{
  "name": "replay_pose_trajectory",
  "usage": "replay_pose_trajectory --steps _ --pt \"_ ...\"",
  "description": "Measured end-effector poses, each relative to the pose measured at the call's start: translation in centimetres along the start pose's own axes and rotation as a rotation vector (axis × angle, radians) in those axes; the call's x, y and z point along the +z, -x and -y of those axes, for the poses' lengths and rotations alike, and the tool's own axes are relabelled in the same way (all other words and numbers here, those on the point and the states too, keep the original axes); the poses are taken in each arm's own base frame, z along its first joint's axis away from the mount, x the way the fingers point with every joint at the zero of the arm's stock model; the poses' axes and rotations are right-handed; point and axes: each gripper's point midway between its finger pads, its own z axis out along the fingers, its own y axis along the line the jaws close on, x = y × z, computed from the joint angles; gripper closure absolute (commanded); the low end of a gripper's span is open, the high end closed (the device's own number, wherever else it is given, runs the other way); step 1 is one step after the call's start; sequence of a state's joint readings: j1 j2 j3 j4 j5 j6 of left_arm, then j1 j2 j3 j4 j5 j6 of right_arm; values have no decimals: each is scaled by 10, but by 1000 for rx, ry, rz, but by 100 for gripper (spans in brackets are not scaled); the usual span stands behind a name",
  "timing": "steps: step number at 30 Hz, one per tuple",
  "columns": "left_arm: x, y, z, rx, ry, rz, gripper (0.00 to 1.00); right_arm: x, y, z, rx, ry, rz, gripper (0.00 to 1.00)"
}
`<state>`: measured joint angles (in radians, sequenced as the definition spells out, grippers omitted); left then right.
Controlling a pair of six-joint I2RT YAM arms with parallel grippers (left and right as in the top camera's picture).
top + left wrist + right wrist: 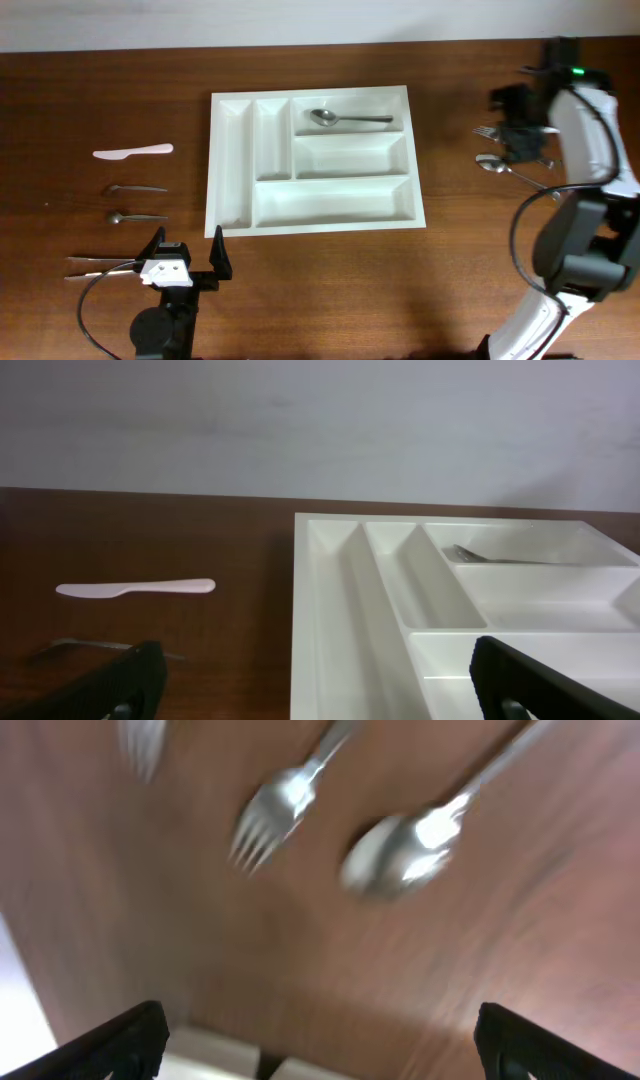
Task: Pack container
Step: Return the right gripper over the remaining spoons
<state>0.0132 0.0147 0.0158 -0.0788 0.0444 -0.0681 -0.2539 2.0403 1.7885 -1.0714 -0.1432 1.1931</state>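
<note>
Container [330, 202] first, Ben: where does it lie from each set of jaws?

Ben: Straight ahead of the left gripper [188, 238], near its fingertips but apart from them. Its far left corner shows between the two fingers in that wrist's view. From the right gripper [325, 1045] it is well off to one side, its edge just showing at the bottom of that wrist's view. One packed spoon [345, 119] sits in the long compartment farthest from the left jaws. The other compartments look bare.

Ana: And the jaws?

Ben: Both sets stand wide apart with nothing between them. Ahead of the right pair lie a fork [275, 815] and a loose spoon [400, 850], near each other, though that picture is smeared.

Ana: What worries you?

Ben: My guess is that closing there could catch both pieces at once. It could also nip only the rounded bowl of the loose spoon, which would likely squirt out. Thin metal lying flat gives the fingers little to bite, so they may scrape the table [450, 280] instead.

Ana: And on the left?

Ben: Any push forward would meet the container's rim and slide the whole thing, spoiling the other arm's aim. The white knife [133, 152] lies beyond those jaws and to their outer side, so a reach for it should swing wide of that rim.
</note>
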Motion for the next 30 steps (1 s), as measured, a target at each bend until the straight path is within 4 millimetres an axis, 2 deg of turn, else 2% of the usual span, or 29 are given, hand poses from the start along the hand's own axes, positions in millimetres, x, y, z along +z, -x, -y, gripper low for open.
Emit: replay_pose_trajectory --steps 3,8,15,24,30 --pt "0 0 0 0 0 0 1 -5 29 24 59 -43 2 1" --pt "0 0 0 0 0 0 1 -9 52 38 99 -54 20 1" --pt "0 0 0 0 0 0 1 -3 54 59 233 -146 46 1" --pt "0 0 0 0 0 0 1 8 59 69 371 -199 82 1" --pt "0 0 0 0 0 0 1 25 61 77 402 -249 84 1"
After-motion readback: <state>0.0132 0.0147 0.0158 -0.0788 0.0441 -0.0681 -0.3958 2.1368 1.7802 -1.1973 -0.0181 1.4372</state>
